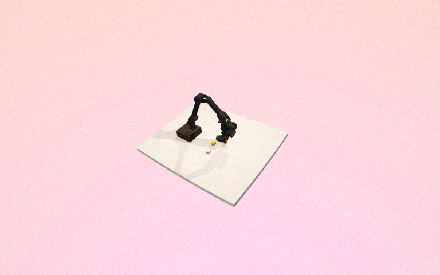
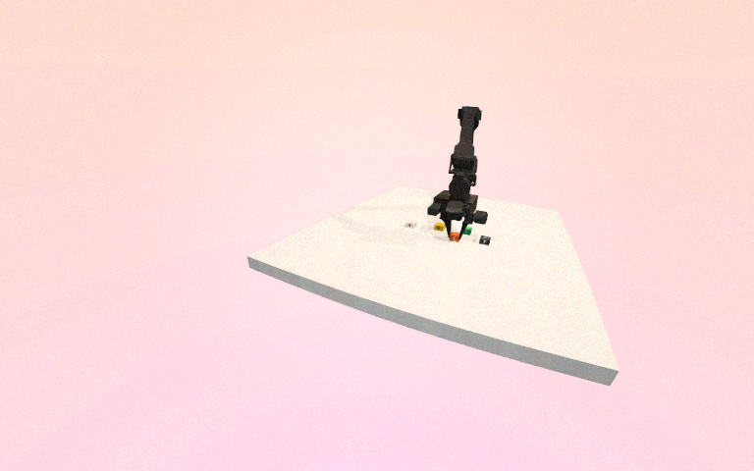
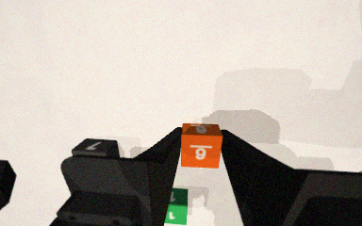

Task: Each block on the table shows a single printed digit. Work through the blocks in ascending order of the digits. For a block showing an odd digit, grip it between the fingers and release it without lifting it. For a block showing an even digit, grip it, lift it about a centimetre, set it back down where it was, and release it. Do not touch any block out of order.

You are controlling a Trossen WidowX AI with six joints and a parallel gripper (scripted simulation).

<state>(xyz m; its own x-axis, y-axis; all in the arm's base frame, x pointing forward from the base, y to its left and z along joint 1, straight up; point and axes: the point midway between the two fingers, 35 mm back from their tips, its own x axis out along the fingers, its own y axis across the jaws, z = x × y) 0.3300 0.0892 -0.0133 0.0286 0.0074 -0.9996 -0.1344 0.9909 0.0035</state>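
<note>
My gripper (image 1: 224,141) (image 2: 455,235) (image 3: 202,134) points down and is shut on the orange block (image 1: 225,141) (image 2: 455,236) (image 3: 201,151), which shows an underlined 9. The fingers touch it on both sides, and it appears to rest on the table. The green block (image 1: 218,136) (image 2: 468,230) (image 3: 177,214) shows a 1 and is partly hidden by a finger in the wrist view. The black block (image 2: 484,240) (image 3: 95,147) shows a 7. The yellow block (image 1: 213,143) (image 2: 439,227) and white block (image 1: 208,151) (image 2: 410,224) have digits too small to read.
The pale square table (image 1: 246,168) (image 2: 445,288) carries the arm's dark base (image 1: 189,132). The green block is on the base side of the gripper. In the exterior view, the black block is close on the right, and the yellow and white blocks are on the left.
</note>
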